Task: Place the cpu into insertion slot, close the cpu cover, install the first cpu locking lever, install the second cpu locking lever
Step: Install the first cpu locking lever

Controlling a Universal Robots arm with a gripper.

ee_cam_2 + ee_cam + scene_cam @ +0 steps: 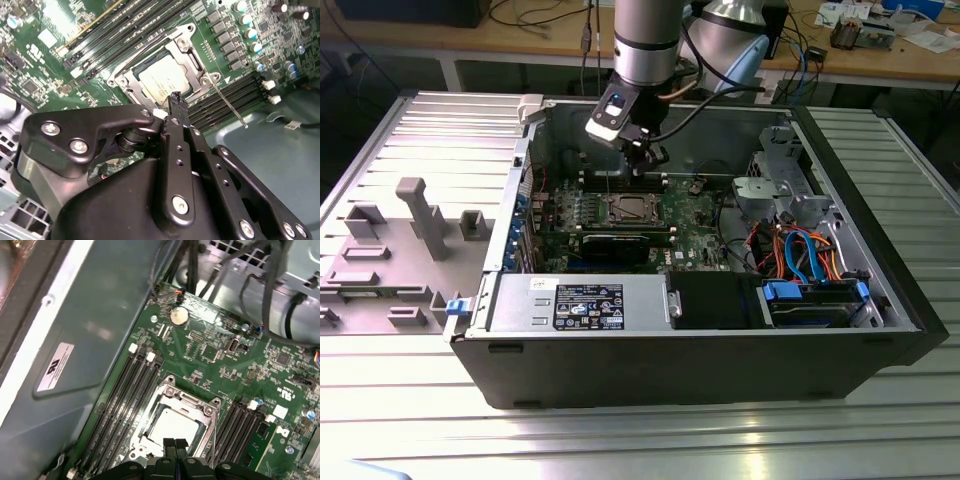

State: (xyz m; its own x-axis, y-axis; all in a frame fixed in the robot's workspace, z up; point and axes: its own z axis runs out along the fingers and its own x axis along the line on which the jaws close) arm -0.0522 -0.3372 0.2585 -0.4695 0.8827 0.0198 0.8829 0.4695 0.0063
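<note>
Your gripper hangs over the cpu, fingers pressed together on nothing (the cpu cover lies flat around the chip).

Your arm stood nearly upright, directly above the gripper, and the wrist just above it tilted a little to one side. In both wrist views your gripper pointed downward, its two black fingers pressed flat together with nothing held between them.
</note>
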